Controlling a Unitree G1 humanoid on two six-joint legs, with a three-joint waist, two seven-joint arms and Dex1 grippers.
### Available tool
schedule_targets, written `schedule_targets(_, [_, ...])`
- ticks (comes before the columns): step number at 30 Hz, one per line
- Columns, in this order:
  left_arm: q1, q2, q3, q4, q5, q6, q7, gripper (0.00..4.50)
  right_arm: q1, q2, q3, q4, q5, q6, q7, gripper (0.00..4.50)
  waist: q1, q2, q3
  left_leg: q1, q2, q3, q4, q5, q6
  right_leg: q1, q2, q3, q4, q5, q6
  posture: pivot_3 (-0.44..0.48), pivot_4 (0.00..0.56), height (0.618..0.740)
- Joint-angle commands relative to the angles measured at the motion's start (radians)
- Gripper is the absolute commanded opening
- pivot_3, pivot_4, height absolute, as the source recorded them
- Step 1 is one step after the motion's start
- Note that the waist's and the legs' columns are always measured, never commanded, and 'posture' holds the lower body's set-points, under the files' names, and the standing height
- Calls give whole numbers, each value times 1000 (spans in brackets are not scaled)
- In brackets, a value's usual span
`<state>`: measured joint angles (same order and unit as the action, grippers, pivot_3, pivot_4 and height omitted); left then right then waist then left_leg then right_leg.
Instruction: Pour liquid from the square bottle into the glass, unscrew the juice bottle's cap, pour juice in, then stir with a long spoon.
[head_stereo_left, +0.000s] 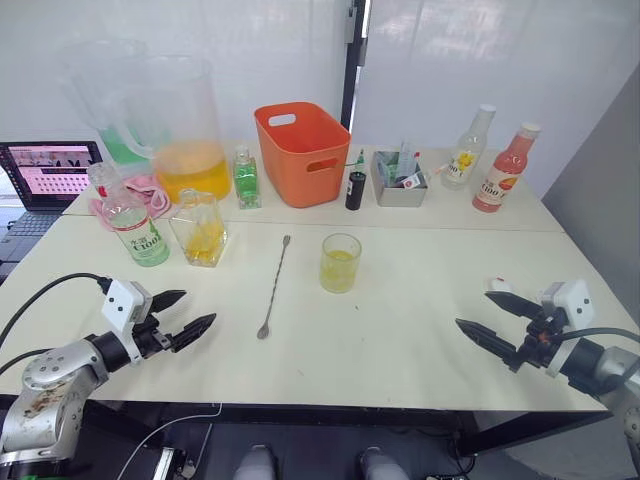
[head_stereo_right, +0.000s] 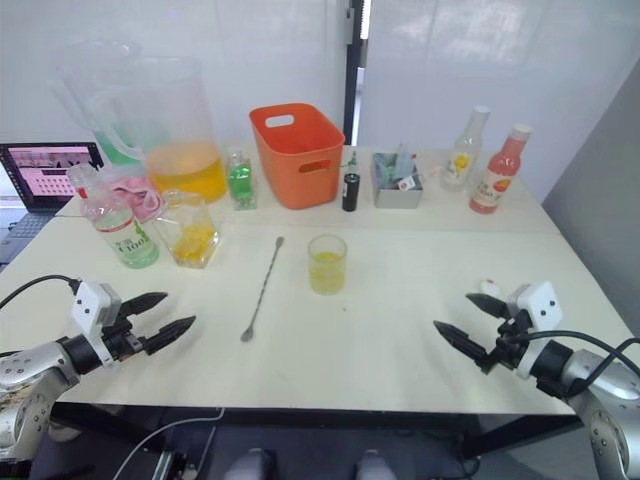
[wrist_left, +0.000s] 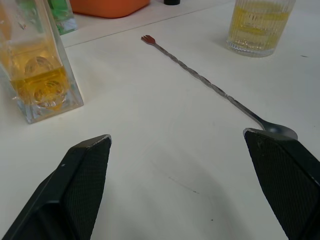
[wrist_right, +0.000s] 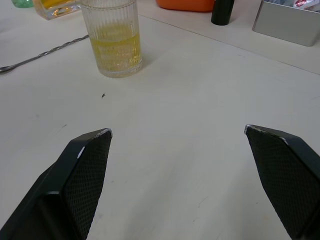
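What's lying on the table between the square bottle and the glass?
The long spoon lies alone between the square bottle and the glass, flat on the table, touching neither. The left eye view shows it.

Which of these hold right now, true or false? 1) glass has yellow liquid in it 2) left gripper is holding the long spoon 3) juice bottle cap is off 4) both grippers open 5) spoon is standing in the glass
1) True: the glass holds yellow liquid.
2) False: the left gripper is empty; the long spoon lies on the table.
3) True: the juice bottle's cap is off.
4) True: the left gripper and the right gripper are open, holding nothing.
5) False: the spoon lies flat beside the glass, apart from it.
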<state>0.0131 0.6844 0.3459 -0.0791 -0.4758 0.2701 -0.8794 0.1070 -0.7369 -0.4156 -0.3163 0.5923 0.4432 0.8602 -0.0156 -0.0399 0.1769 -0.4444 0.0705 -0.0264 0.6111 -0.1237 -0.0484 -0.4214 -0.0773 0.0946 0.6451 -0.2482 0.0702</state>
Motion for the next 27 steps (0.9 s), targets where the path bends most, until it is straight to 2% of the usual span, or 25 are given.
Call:
schedule_targets(1, [11, -5, 15, -78, -25, 32, 34, 4485, -1, -14, -29, -12, 8, -20, 15, 4500, 0, 0, 0, 0, 0, 0, 0, 0, 0, 0, 0, 0, 0, 0, 0, 0, 150, 703])
schedule_targets(8, [9, -127, -30, -327, -47, 199, 282, 4485, -61, -81, 23, -82, 57, 27, 95, 4500, 1, 0, 0, 0, 0, 0, 0, 0, 0, 0, 0, 0, 0, 0, 0, 0, 150, 703])
schedule_targets(12, [7, -129, -80, -396, 1, 289, 380, 4485, -98, -125, 53, -118, 88, 60, 139, 4500, -2, 0, 0, 0, 0, 0, 0, 1, 2, 1, 1, 0, 0, 0, 1, 0, 150, 703])
schedule_targets(16, [-45, -178, -126, -454, 4, 423, 518, 4485, -189, -179, 85, -191, 192, 156, 162, 4500, 0, 0, 0, 0, 0, 0, 1, 2, 3, 0, 0, 1, 0, 0, 1, 0, 150, 703])
schedule_targets(22, [-138, -253, -234, -477, 55, 586, 676, 4485, -241, -231, 91, -246, 263, 229, 167, 4500, 7, -1, 0, -1, -1, -1, 2, 2, 4, 2, 0, 0, -2, 0, 2, 0, 150, 703])
schedule_targets(27, [-232, -330, -304, -395, 116, 648, 758, 4485, -248, -233, 93, -267, 264, 242, 147, 4500, 6, -1, 0, -1, -1, -1, 2, 2, 4, 1, 1, 0, -2, 0, 2, 0, 150, 703])
